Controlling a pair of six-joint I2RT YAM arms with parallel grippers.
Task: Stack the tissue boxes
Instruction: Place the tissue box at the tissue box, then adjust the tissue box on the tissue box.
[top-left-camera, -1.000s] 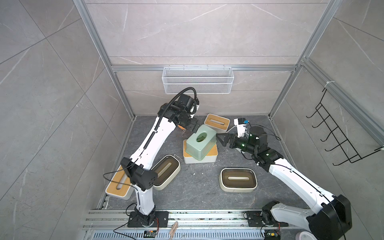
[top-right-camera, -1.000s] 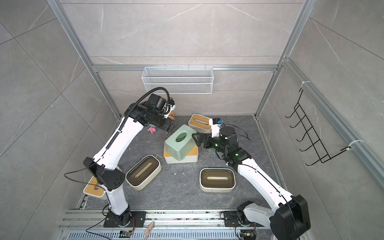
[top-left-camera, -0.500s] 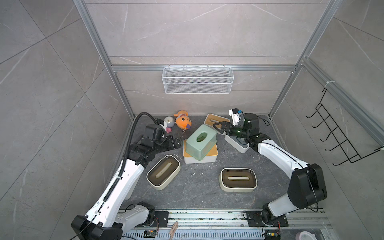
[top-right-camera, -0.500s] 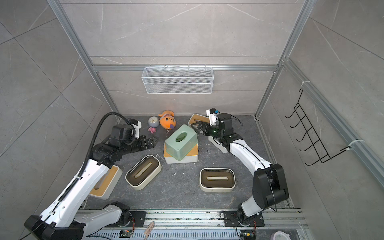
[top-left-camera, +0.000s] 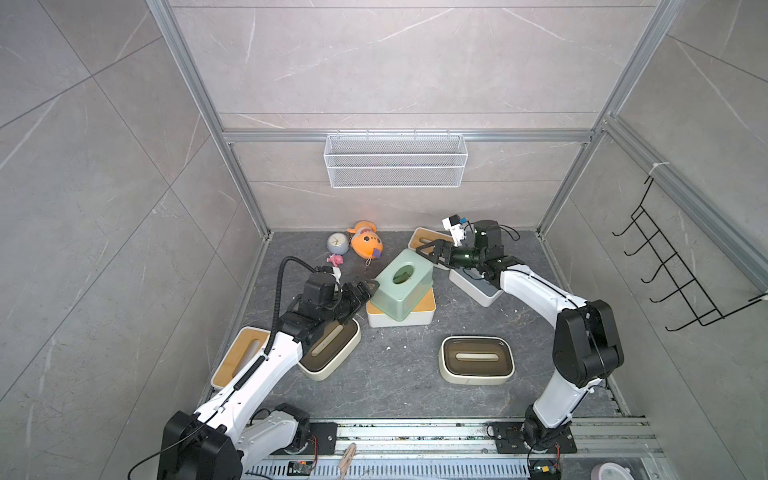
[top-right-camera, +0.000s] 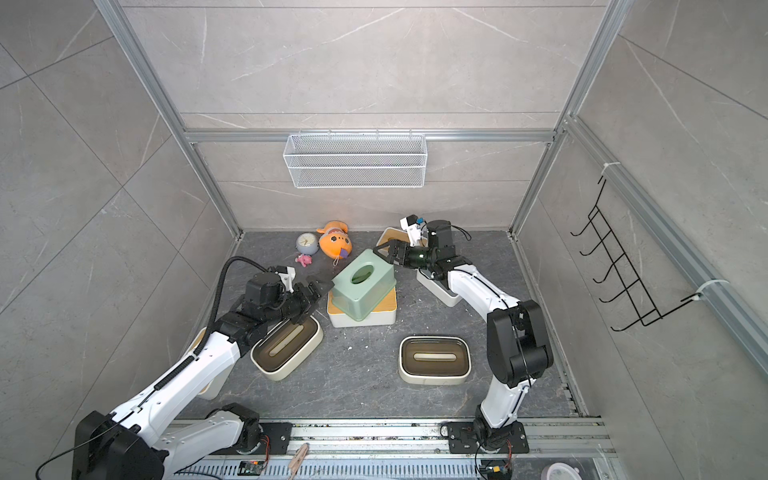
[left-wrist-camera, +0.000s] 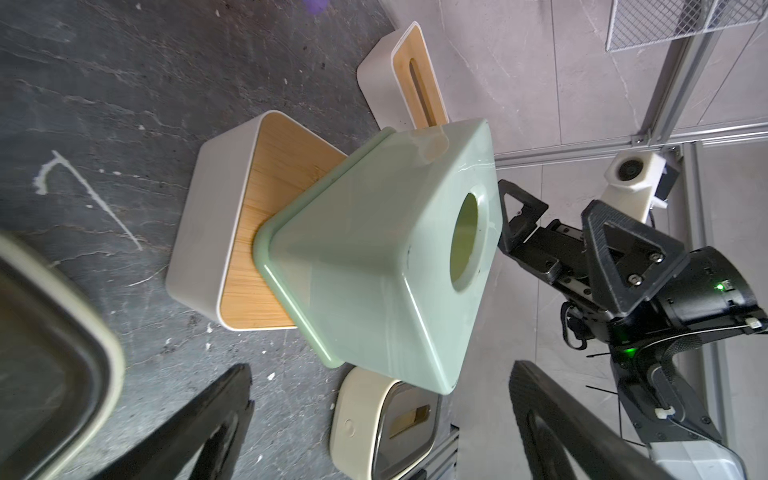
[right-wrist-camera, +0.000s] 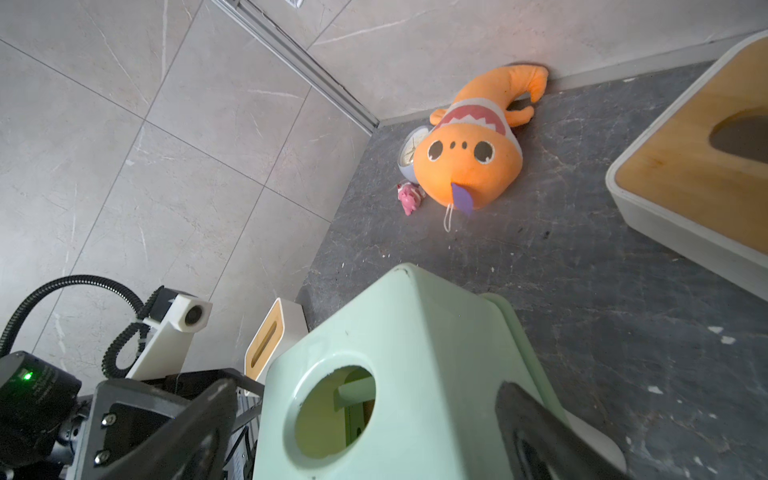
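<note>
Black and spread wide apart, the left claw (top-left-camera: 365, 292) is seen with nothing held in it. It is placed just beside the near left end of the green box (top-left-camera: 402, 282). Whether that end is touched cannot be told. The green box is set crooked on top of a white box with a wooden lid (top-left-camera: 422, 309), in the middle of the worktop (top-left-camera: 395, 374). Its long side is pointed from the left claw across to the right claw (top-left-camera: 428, 254). The right claw is spread wide and empty too, just beside the far right end. So the green box is found between the two claws, and neither arm is judged nearer. A squeeze from both ends looks to be called for.
</note>
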